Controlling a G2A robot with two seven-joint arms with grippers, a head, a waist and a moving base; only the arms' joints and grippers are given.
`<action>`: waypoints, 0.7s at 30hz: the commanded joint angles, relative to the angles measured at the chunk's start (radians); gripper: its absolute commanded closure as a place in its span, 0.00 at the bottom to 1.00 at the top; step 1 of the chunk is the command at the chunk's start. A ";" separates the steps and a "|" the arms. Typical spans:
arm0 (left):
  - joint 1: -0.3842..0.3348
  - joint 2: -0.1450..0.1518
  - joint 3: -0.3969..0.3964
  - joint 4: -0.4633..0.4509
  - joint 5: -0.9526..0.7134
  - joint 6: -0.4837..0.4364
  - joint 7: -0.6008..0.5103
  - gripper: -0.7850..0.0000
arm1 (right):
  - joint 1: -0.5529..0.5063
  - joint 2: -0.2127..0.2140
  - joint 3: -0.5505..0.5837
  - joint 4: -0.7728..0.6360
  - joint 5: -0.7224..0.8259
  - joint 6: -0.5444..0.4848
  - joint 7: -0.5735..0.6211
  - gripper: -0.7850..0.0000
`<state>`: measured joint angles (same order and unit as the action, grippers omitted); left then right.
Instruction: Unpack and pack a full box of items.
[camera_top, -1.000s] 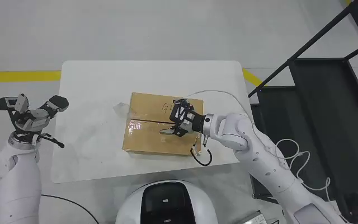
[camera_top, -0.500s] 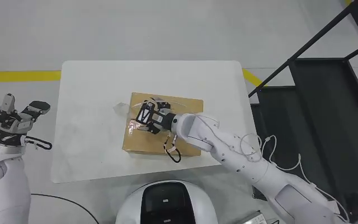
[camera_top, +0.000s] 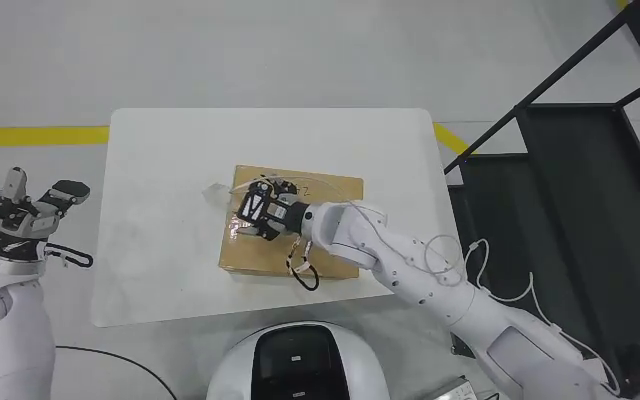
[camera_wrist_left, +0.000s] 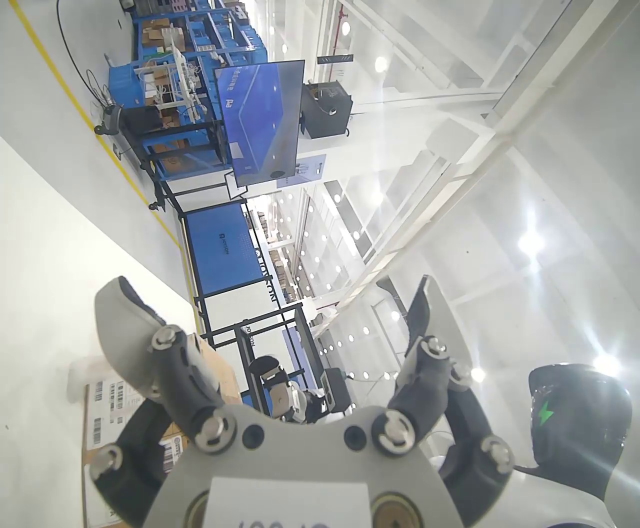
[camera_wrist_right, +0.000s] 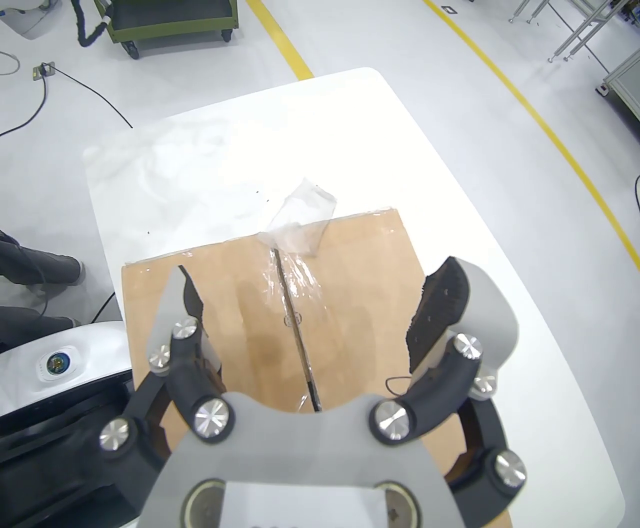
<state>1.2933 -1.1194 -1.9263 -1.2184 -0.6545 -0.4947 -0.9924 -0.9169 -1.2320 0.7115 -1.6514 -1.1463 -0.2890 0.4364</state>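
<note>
Right claw (camera_wrist_right: 312, 285): fingers spread, empty — hovers over the box (camera_wrist_right: 360, 260), astride its seam (camera_wrist_right: 295, 325).
Tape (camera_wrist_right: 302, 220): loose flap at the box's end — likely the best pinch point; peel along the seam.
Box: middle of the table (camera_top: 170, 150), flaps shut.
Left claw (camera_wrist_left: 270, 290): spread, empty, off the table's side.
</note>
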 joint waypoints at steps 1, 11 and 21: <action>0.000 0.000 0.000 0.000 0.000 0.000 0.000 0.00 | -0.002 -0.004 -0.002 0.029 0.011 -0.031 -0.053 0.00; 0.000 0.000 0.000 0.000 0.000 0.000 0.000 0.00 | 0.092 -0.082 -0.122 0.159 -0.085 0.108 -0.087 0.00; 0.000 0.000 0.000 0.000 0.000 0.000 0.000 0.00 | 0.147 -0.146 -0.169 0.206 -0.070 0.167 0.005 0.00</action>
<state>1.2933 -1.1194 -1.9263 -1.2184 -0.6545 -0.4947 -0.9924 -0.7717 -1.3719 0.5457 -1.4510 -1.2140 -0.1339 0.4398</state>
